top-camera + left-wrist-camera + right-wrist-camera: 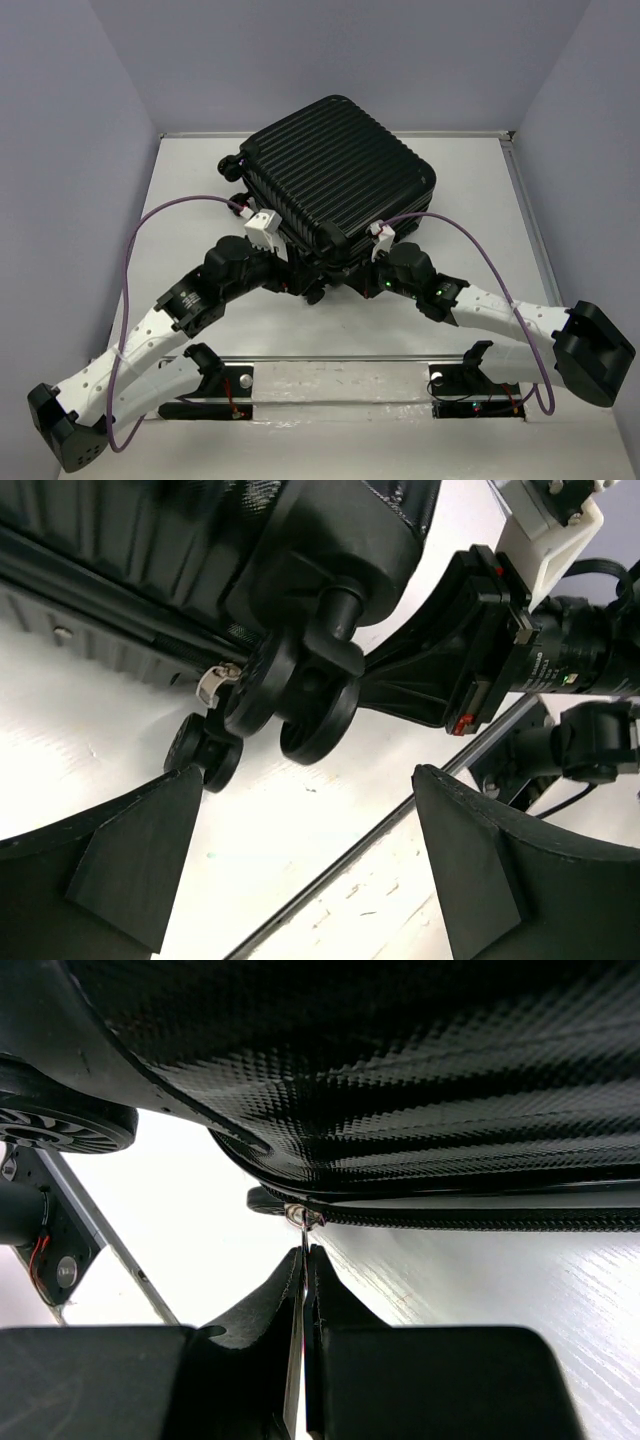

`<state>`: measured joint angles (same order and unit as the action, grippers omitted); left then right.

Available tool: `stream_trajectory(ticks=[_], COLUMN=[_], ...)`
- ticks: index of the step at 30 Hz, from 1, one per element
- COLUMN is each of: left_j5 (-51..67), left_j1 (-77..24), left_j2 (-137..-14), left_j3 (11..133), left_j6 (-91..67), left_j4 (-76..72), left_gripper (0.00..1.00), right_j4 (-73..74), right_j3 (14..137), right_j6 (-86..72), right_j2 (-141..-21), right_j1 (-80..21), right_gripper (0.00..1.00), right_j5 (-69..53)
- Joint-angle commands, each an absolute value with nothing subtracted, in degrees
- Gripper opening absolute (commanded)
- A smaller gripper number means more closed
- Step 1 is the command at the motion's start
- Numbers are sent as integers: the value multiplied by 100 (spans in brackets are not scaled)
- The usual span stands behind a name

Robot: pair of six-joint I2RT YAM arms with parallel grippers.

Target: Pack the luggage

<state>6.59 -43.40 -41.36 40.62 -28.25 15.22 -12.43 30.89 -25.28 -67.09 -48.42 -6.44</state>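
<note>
The luggage, a large black ribbed hard-shell suitcase, lies closed on the white table at the back centre. My right gripper is shut on the thin metal zipper pull that hangs from the zipper track at the suitcase's near edge. My left gripper is open and empty just in front of the suitcase's near left corner, its fingers apart below a pair of caster wheels. In the top view both grippers sit under the suitcase's near edge, left and right.
The table's near edge strip runs in front of the arms. Purple cables loop off both wrists. Grey walls enclose the table on three sides. The right arm's wrist shows in the left wrist view.
</note>
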Motion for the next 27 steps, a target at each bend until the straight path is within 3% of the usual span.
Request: stream_trajectory(ticks=[1,12,15,16,18,21,22,24,25,27], left_j5=[1151,923,984,1002,1046,1186,1187,1169,1195,1335], left_j1=[-4351,-4359,-4351,-4351,-4351,-4351,-4351,-4351,-4351,-4351], left_j2=[-4534,-5669,-5783,-5827,-5880,-5959,-5985,-6020,-6029,-6038], left_j3=[4368,4851,4957,4992,5036,5063,5054,5062,5089,5115], left_j6=[-2014,-1134,-1055,-1046,-1002,-984,-984,-1028,-1054,-1203], left_j4=[888,993,976,976,984,1011,1002,1002,993,863], left_gripper=[98,97,89,78,71,50,34,19,7,6], right_j4=[-1512,-1512,-1512,-1520,-1521,-1512,-1512,-1494,-1494,-1503], right_j3=[3182,3252,3243,3243,3226,3208,3208,3190,3182,3199], right_j6=[-2435,-2408,-2408,-2408,-2417,-2400,-2408,-2408,-2408,-2452], right_j2=[-6565,-6609,-6601,-6592,-6566,-6469,-6451,-6425,-6407,-6416], right_j1=[-4808,-4808,-4808,-4808,-4808,-4808,-4808,-4808,-4808,-4808], right_gripper=[7,7,7,7,7,7,7,7,7,7], right_j5=[-808,-967,-1019,-1028,-1028,-1055,-1072,-1107,-1142,-1273])
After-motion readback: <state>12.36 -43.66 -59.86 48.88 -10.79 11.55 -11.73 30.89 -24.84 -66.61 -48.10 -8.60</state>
